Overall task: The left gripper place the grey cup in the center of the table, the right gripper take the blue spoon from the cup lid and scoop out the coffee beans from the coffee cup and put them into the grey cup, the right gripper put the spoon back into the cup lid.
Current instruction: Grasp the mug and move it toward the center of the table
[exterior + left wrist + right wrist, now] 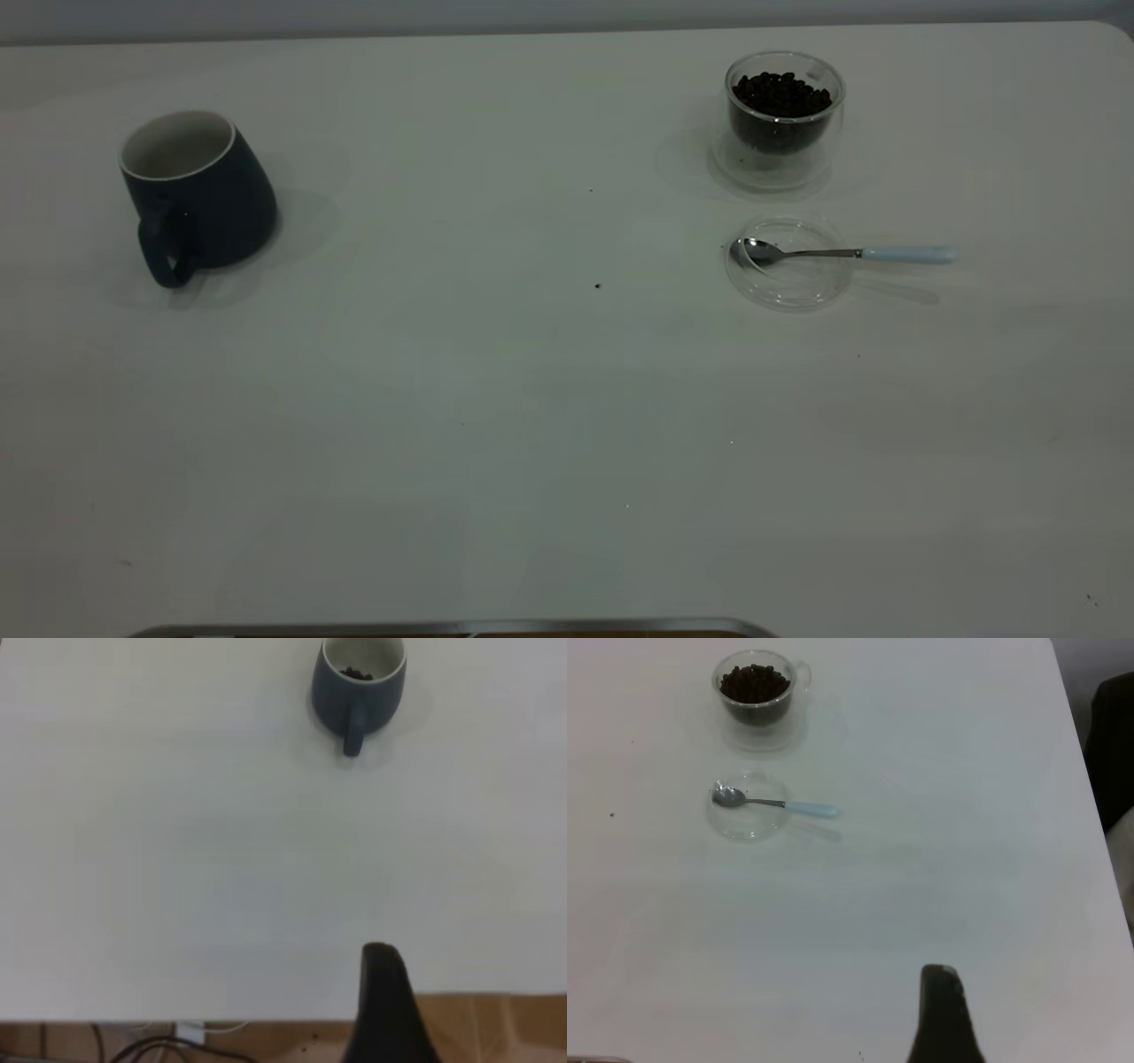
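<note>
you cannot tell how either gripper's fingers stand: only one dark tip of the left gripper [387,992] and right gripper [943,1010] shows. your grey cup [197,195] stands far left; blue spoon [842,253] rests across the cup lid [787,262], near the coffee cup [780,120].

exterior: high, faces table [532,425] | wrists: far back, each side
</note>
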